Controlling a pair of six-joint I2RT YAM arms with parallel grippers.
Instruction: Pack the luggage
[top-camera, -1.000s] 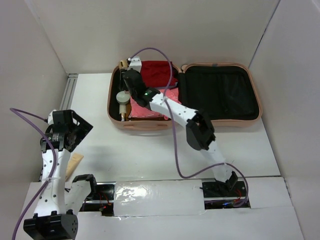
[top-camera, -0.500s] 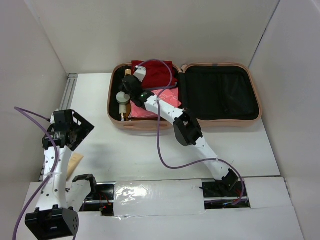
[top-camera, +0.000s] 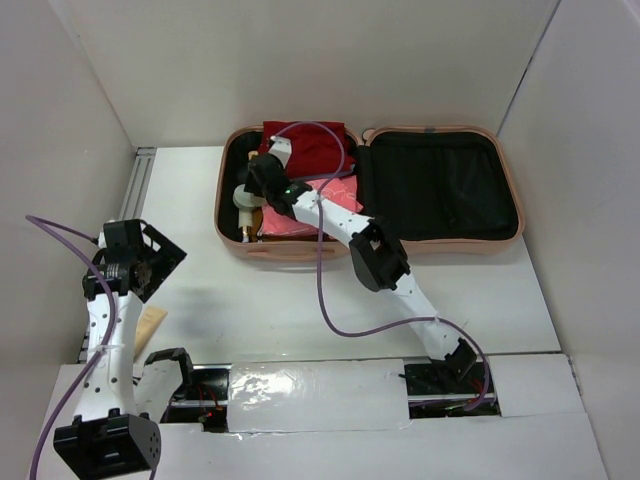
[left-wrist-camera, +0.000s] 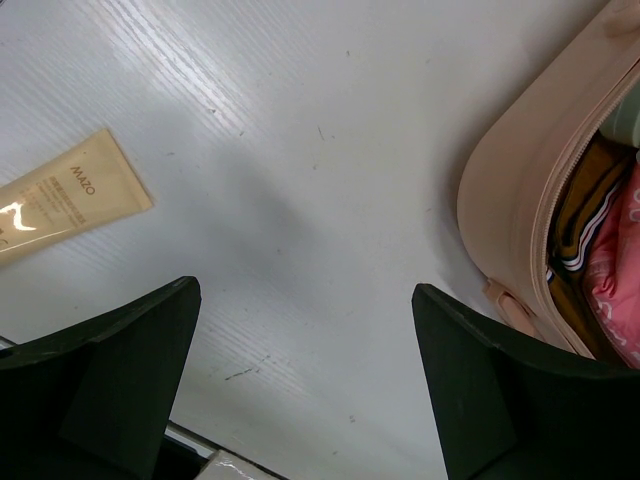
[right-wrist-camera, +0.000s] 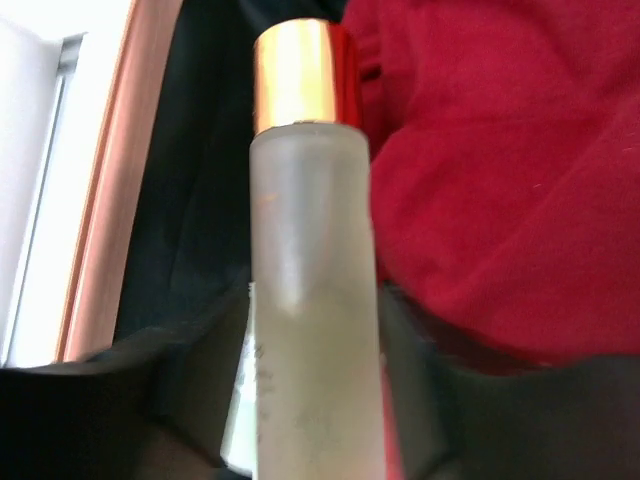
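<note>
Frosted bottle (right-wrist-camera: 305, 300), shiny copper cap (right-wrist-camera: 303, 75).

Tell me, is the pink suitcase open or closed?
Open. The luggage lies with both halves spread; red cloth in one, black lining in the other.

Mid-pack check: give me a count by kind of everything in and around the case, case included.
Luggage: 1
Bottles: 2 (frosted gold-capped bottle, white bottle)
Tubes: 1 (beige tube on the table)
Cloth items: 3 (red cloth, pink cloth, mustard cloth)
Jars: 1 (round pale jar)
Total: 8
</note>
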